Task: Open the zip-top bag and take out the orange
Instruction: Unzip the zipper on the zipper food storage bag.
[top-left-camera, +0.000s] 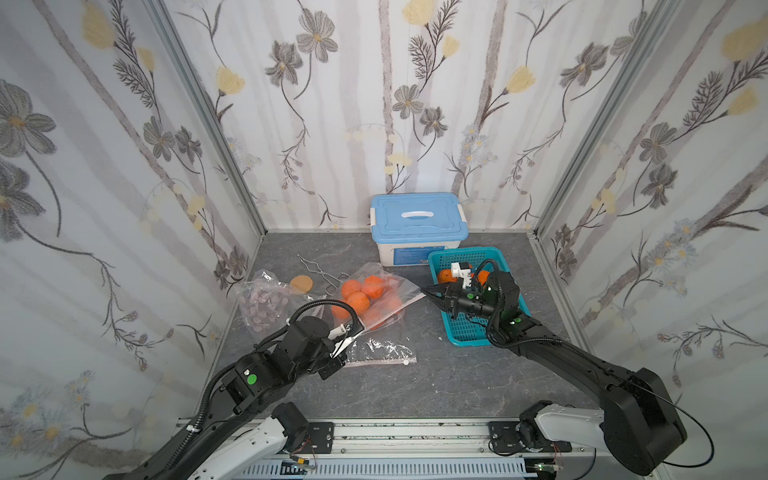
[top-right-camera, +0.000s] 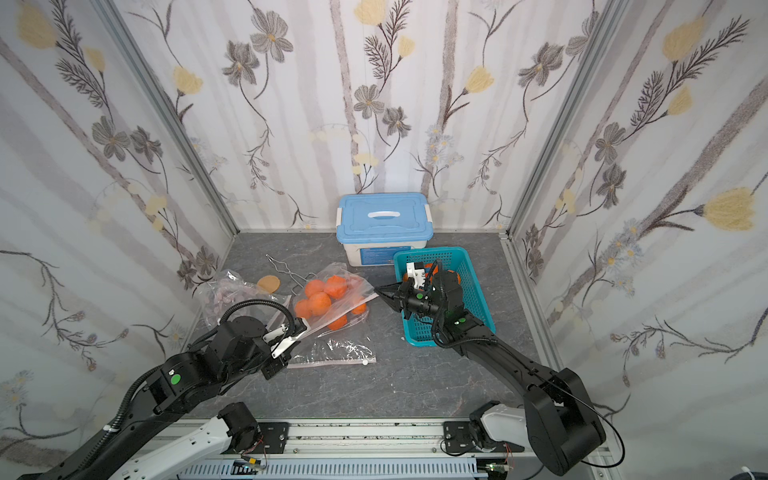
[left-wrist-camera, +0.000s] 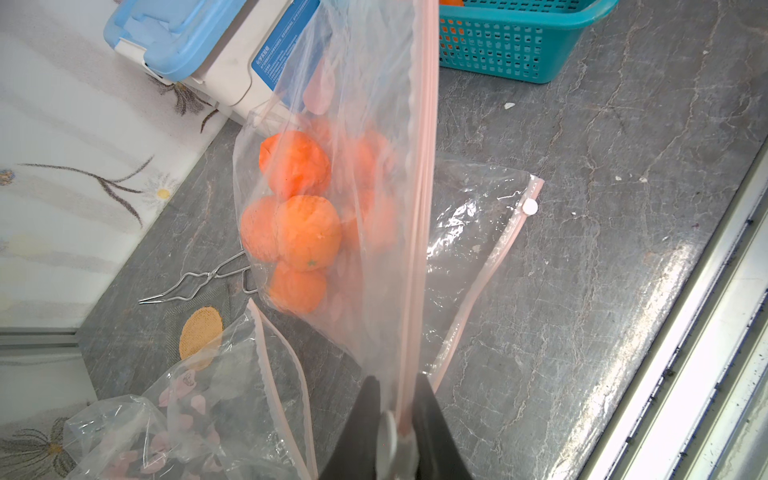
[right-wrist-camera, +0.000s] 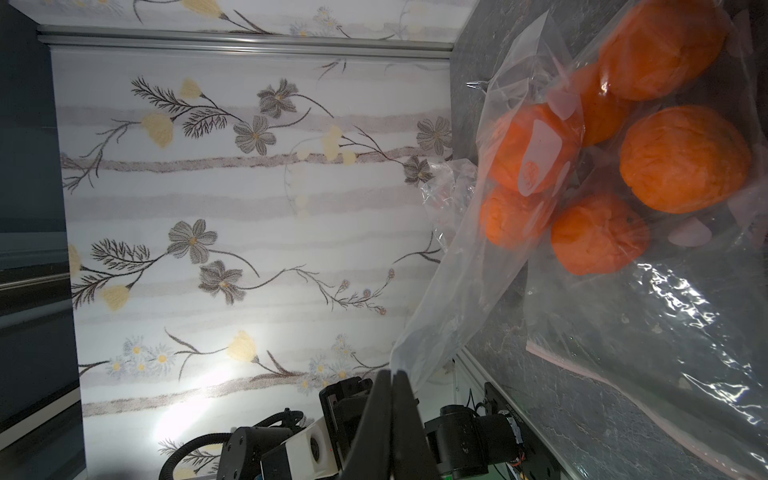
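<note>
Zip-top bag (top-left-camera: 376, 299) is held tight between two hands; its zip looks shut.
Left hand (top-left-camera: 347, 338), just below the bag, clamps the white slider (left-wrist-camera: 387, 430). Right hand (top-left-camera: 429, 291), mid-frame, clamps a corner. Next: pull slider along.

White wall panels printed with grey and yellow flowers (top-left-camera: 415, 104) are enclosing the space on three sides, meeting at silver aluminium corner posts (top-left-camera: 210, 120). A dark grey marble-patterned tabletop (top-left-camera: 415, 386) is lying beneath, catching bright glare (left-wrist-camera: 673, 266) near its edge in the left wrist view. A silver metal rail (top-left-camera: 415, 432) is running across the front.
</note>
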